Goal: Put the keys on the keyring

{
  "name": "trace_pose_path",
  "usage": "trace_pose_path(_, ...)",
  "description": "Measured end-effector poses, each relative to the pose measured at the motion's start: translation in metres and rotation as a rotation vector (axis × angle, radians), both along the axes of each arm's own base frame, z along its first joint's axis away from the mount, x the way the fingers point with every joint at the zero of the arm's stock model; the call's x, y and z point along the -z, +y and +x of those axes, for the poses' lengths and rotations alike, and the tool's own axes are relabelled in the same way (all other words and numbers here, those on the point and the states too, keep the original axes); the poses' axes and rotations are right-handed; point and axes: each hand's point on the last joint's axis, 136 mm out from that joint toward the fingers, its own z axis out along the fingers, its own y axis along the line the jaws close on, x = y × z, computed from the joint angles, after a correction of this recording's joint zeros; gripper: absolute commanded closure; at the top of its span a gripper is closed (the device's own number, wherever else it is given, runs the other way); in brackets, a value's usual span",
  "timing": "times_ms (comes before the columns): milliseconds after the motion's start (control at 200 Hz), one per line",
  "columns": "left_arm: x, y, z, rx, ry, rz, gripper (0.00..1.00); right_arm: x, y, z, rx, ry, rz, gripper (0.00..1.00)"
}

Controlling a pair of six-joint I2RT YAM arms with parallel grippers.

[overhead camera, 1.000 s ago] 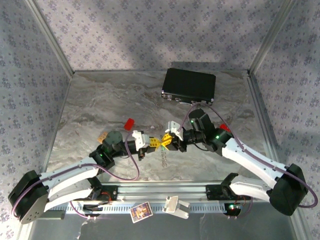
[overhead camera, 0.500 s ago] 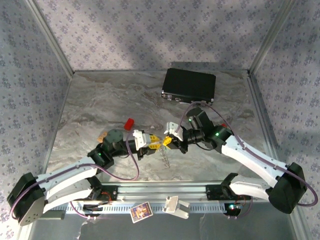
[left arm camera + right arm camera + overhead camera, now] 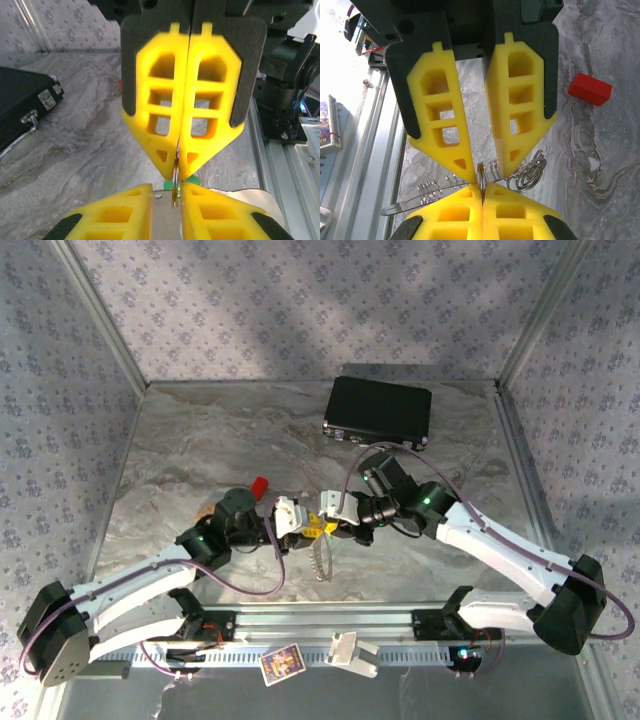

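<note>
Since one second ago both grippers have turned a little, almost in place; the left wrist is just beside the small red block (image 3: 259, 484), and the place where the fingertips meet has shifted slightly toward 9 o'clock. Left gripper (image 3: 308, 530) and right gripper (image 3: 332, 527) point at each other tip to tip, a little below the middle of the top view; the keyring (image 3: 320, 562) hangs from that meeting point toward 6 o'clock, its silvery chain edge bright against the marbled surface. In the right wrist view the right jaws are pressed together with no gap, and they pinch a thin wire loop of the keyring at their very tips; more small wire rings lie just beside at 3 o'clock, and the pale flat part runs off toward 8 o'clock. The left jaws stand a little apart; the same loop sits in their gap, nearer to one pad, and I cannot tell if it touches. In the left wrist view a small piece of the green key (image 3: 189, 178) peeps out behind the loop; the rest is hidden. The black case (image 3: 378, 410) lies at 1 o'clock of the grippers, well apart; a picture card (image 3: 282, 664) rests on the front rail at 6 o'clock.
</note>
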Motion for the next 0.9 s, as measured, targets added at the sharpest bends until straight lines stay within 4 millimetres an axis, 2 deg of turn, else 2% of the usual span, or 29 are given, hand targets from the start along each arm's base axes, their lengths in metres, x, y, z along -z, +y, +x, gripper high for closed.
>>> trace_pose_path(340,0.004,0.000,-0.004,0.022,0.005,0.013,0.89,0.001,0.001,-0.002,-0.009,-0.009,-0.011,1.00)
trace_pose_path(610,0.003,-0.001,-0.007,0.039,0.019,0.006,1.00,0.001,0.003,-0.004,-0.005,-0.001,-0.006,1.00)
trace_pose_path(800,0.003,-0.002,-0.007,0.042,0.019,-0.004,1.00,0.002,0.001,-0.001,0.025,0.025,0.026,0.80)
trace_pose_path(899,0.004,-0.002,-0.007,0.038,0.011,-0.026,1.00,-0.001,-0.008,0.006,0.074,0.051,0.090,0.70)
